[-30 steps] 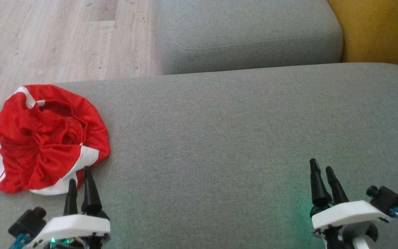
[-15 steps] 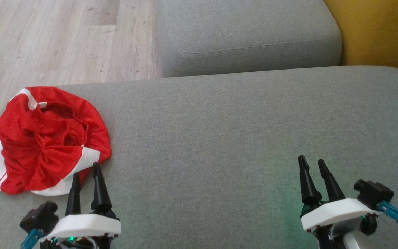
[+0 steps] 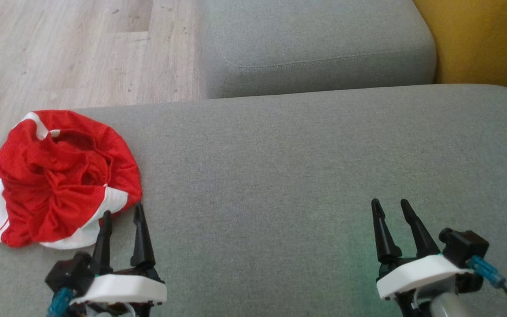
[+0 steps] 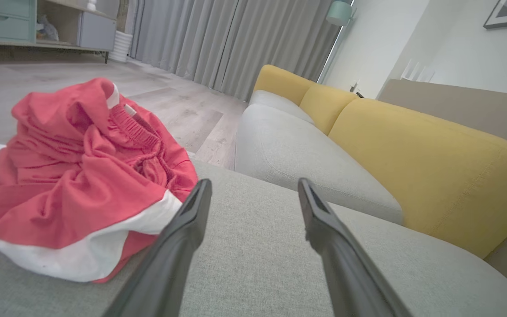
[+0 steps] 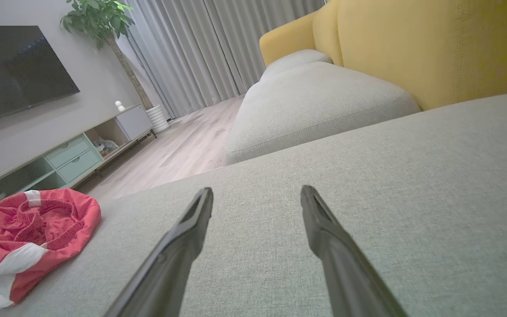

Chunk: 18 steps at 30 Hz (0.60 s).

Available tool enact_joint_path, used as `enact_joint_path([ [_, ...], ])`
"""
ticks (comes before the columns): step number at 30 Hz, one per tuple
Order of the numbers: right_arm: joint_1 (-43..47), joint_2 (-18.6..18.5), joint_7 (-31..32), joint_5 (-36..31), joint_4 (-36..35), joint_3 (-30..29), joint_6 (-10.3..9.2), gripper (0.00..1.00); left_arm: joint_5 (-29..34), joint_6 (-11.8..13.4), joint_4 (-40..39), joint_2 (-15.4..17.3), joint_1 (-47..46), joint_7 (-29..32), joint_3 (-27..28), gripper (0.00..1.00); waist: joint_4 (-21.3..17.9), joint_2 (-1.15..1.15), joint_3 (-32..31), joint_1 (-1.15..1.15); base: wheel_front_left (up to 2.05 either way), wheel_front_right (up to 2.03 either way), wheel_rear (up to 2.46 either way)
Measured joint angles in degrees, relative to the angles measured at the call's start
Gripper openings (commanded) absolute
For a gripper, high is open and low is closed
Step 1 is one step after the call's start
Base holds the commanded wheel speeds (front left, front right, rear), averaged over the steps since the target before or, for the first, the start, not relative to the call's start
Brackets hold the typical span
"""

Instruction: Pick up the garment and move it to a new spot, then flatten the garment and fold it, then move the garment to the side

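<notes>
- Garment (image 3: pixel 60 176), red mesh with white panels, sits bunched in a heap at the left end of the grey seat cushion (image 3: pixel 288 185), its far side appearing to reach the rim above the wood floor (image 3: pixel 60 53).
- Your left gripper (image 3: pixel 122 210) hovers just beside the heap's near right corner, jaws spread wide with nothing between them; whether a finger touches the white hem, I can't tell.
- Your right gripper (image 3: pixel 390 202) hangs well apart over bare cushion, jaws equally wide and empty.
- Step in hand, as I read it: the first pick, with the left arm.
- Aim for a thick fold, not the flat white panel (image 4: pixel 104 246) at the bottom; the gathered waistband (image 4: pixel 141 136) on top looks like the firmest bite.
- Swing the fingers left first: in the left wrist view the heap lies to the side of the gap, not inside it.
- Press the tips into the cloth before closing; thin mesh likely slips out of a shallow pinch.
- Lift until trailing fabric clears, then carry toward the open middle of the cushion, where 2 grippers can spread it.
- Mind the rim side: a drag outward could tip the heap to the floor.
</notes>
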Motion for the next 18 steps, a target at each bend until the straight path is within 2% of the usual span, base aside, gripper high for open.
enact_joint_path([
  [8, 0.0, 0.0, -1.5, -6.2, 0.8, -0.5, 0.01, 1.00, 5.2, 0.1, 0.1, 0.0, 0.0, -1.5, -0.6, 1.00, -0.2, 0.00, -0.5, 0.00, 0.00, 0.00, 0.00],
  [18, 0.0, 0.0, -3.2, -14.0, 1.8, -3.5, 0.01, 1.00, 12.8, 1.6, 1.9, 0.0, 0.0, -3.0, -2.3, 1.00, 0.0, 0.00, -1.0, 0.00, 0.00, 0.00, 0.00],
])
